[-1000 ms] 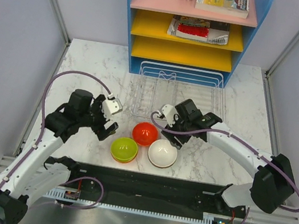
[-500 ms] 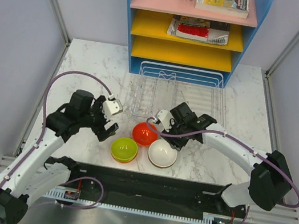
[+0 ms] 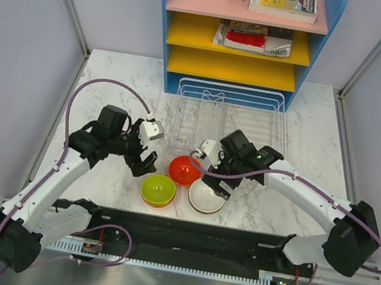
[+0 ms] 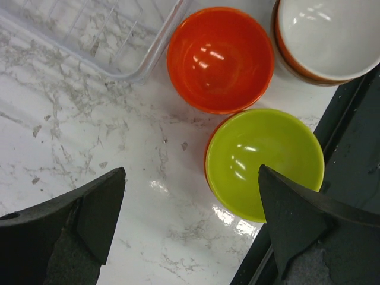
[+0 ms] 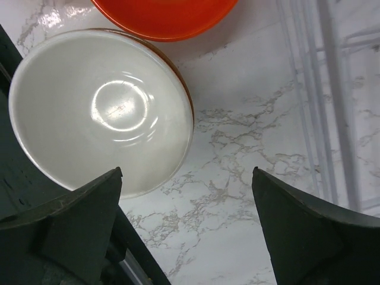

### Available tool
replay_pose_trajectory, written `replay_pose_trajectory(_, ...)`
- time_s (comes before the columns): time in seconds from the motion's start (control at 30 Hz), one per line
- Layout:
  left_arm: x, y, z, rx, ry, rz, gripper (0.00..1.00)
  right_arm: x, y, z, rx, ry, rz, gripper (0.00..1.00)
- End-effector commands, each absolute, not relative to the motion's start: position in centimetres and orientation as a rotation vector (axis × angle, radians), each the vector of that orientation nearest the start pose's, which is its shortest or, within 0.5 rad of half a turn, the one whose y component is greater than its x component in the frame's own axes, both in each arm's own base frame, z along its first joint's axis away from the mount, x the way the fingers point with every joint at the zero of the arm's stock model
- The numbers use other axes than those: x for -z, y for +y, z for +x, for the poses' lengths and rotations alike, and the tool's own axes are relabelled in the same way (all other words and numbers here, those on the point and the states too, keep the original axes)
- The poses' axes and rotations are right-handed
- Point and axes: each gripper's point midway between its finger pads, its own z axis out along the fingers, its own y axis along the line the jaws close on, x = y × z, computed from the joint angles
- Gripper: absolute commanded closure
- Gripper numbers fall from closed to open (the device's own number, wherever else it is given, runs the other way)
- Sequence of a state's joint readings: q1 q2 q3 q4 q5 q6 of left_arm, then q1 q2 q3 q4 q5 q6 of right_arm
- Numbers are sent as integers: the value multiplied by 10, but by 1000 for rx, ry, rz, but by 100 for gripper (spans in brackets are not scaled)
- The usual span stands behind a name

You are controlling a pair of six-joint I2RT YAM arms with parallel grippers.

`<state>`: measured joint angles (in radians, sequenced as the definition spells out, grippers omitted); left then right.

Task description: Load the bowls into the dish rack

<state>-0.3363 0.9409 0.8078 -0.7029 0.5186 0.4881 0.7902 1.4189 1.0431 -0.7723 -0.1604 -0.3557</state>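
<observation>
Three bowls sit in a cluster on the marble in front of the dish rack [image 3: 252, 127]: a red-orange bowl [image 3: 184, 169], a lime green bowl [image 3: 158, 190] and a white bowl [image 3: 206, 197]. An orange rim shows under the green and under the white one. My left gripper [image 3: 149, 150] hangs open just left of the red-orange bowl. In the left wrist view it [image 4: 191, 172] is over bare marble, its right finger overlapping the green bowl [image 4: 264, 163]. My right gripper [image 3: 210, 167] is open above the white bowl's far edge. In the right wrist view it [image 5: 187, 172] holds nothing, with the white bowl [image 5: 101, 110] by its left finger.
A blue shelf unit [image 3: 243, 34] with pink and yellow shelves stands behind the rack, holding books and a brown box. The rack's clear tray corner [image 4: 119, 41] lies close to the red-orange bowl [image 4: 219, 58]. A black rail [image 3: 189, 234] runs along the near table edge.
My right gripper has barely moved, still above the white bowl's far edge, and its jaws have spread wider. My left arm has shifted slightly right toward the bowls.
</observation>
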Motion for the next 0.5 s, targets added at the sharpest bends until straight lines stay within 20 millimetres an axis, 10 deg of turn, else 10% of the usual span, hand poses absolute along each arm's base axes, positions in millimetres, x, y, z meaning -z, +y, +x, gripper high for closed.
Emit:
replay_pose_trajectory(0.0, -211, -186, 223, 696, 1849, 1172, 0, -158, 227, 208, -351, 2080, -1464, 2)
replay_pose_trajectory(0.47, -158, -296, 208, 692, 1904, 1566, 0, -270, 163, 246, -114, 1859, -1146, 2)
